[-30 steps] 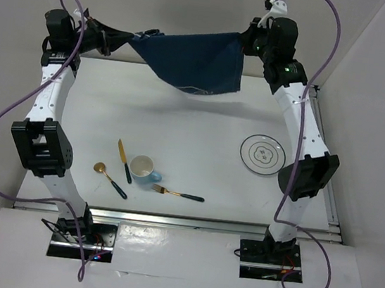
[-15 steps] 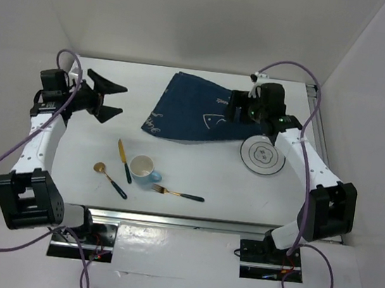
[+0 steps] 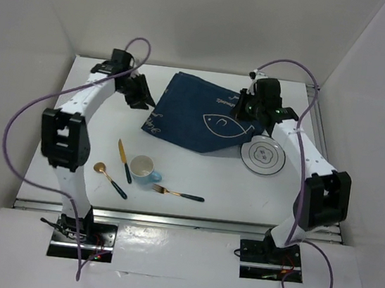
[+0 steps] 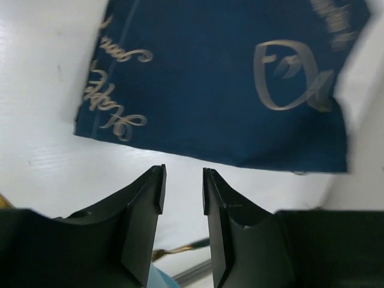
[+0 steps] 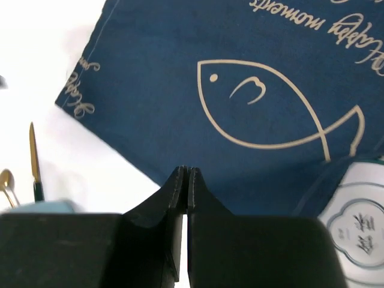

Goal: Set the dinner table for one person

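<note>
The white dinner table (image 3: 278,198) carries a navy blue placemat (image 3: 202,120) with a gold fish and script, lying not quite flat at the far middle. Its right corner overlaps the white plate (image 3: 263,155). My left gripper (image 3: 142,95) is open and empty just left of the mat's left edge; in the left wrist view it (image 4: 183,174) hovers over bare table near the mat (image 4: 228,78). My right gripper (image 3: 241,110) is above the mat's far right part. In the right wrist view it (image 5: 185,173) is shut above the mat (image 5: 252,138), with no cloth visible between its fingertips.
A light blue cup (image 3: 143,168) stands near the front, with a gold knife (image 3: 124,159) and gold spoon (image 3: 108,177) to its left and a gold fork (image 3: 177,194) to its right. White walls enclose the table on three sides. The plate (image 5: 354,231) also shows in the right wrist view.
The placemat, stretched in the air between both grippers a second ago, now lies not quite flat on the table. The left gripper let go and swung in beside the mat. The right arm came down.
</note>
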You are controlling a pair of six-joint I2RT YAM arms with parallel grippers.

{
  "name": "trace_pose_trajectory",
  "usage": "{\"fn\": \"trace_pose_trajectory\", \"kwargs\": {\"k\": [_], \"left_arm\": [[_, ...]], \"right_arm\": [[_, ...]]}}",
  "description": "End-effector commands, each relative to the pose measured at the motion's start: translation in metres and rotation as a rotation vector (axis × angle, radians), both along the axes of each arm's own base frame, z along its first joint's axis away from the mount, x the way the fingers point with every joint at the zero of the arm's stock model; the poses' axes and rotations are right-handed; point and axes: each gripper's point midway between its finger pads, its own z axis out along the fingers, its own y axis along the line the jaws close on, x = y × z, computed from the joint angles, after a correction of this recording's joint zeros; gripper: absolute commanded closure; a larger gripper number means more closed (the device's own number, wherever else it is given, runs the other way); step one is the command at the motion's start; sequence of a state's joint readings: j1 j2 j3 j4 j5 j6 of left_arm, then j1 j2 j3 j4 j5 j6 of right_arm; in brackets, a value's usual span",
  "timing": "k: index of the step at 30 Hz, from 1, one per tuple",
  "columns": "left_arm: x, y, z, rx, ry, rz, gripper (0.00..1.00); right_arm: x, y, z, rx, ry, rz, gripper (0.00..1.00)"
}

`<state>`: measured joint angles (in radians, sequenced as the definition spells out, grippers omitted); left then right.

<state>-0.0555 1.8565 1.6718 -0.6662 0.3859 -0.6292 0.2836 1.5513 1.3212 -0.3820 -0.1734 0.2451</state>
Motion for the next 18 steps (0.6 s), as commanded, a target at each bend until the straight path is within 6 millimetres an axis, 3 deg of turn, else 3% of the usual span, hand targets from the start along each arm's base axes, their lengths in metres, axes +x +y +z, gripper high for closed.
{"fn": "trace_pose_trajectory", "kwargs": {"k": [1, 2, 3, 5, 6, 7, 9, 10, 11, 13, 18], "left_arm": [[0.001, 0.0, -0.049, 0.185, 0.114, -0.08, 0.52], [0.003, -0.005, -0.057, 0.2, 0.126, -0.1, 0.52], [0.007, -0.016, -0.078, 0.217, 0.163, -0.122, 0.52], [0.02, -0.02, -0.083, 0.236, 0.16, -0.135, 0.52], [0.02, -0.026, -0.089, 0.239, 0.173, -0.151, 0.52], [0.025, -0.031, -0.104, 0.25, 0.191, -0.159, 0.52], [0.03, -0.032, -0.116, 0.251, 0.205, -0.16, 0.56], [0.029, -0.032, -0.122, 0.254, 0.226, -0.163, 0.57], [0.025, -0.027, -0.136, 0.28, 0.264, -0.156, 0.62], [0.023, -0.018, -0.144, 0.301, 0.296, -0.123, 0.67], [-0.006, 0.009, -0.179, 0.307, 0.419, -0.058, 0.72]], "right_arm": [[0.015, 0.005, -0.003, 0.014, 0.055, -0.037, 0.97], [0.02, 0.005, -0.006, 0.012, 0.072, -0.051, 0.97], [0.021, 0.004, -0.029, -0.017, 0.143, -0.059, 0.97], [0.032, 0.005, -0.032, -0.024, 0.168, -0.077, 0.97], [0.031, 0.006, -0.055, -0.039, 0.242, -0.086, 0.98], [0.036, 0.008, -0.054, -0.032, 0.248, -0.093, 0.98], [0.04, 0.007, -0.079, -0.056, 0.313, -0.109, 0.98], [0.043, 0.006, -0.081, -0.067, 0.324, -0.117, 0.98], [0.044, 0.007, -0.09, -0.076, 0.347, -0.117, 0.98], [0.044, 0.001, -0.116, -0.109, 0.41, -0.164, 0.98], [0.037, -0.003, -0.144, -0.133, 0.453, -0.171, 0.98]]}}
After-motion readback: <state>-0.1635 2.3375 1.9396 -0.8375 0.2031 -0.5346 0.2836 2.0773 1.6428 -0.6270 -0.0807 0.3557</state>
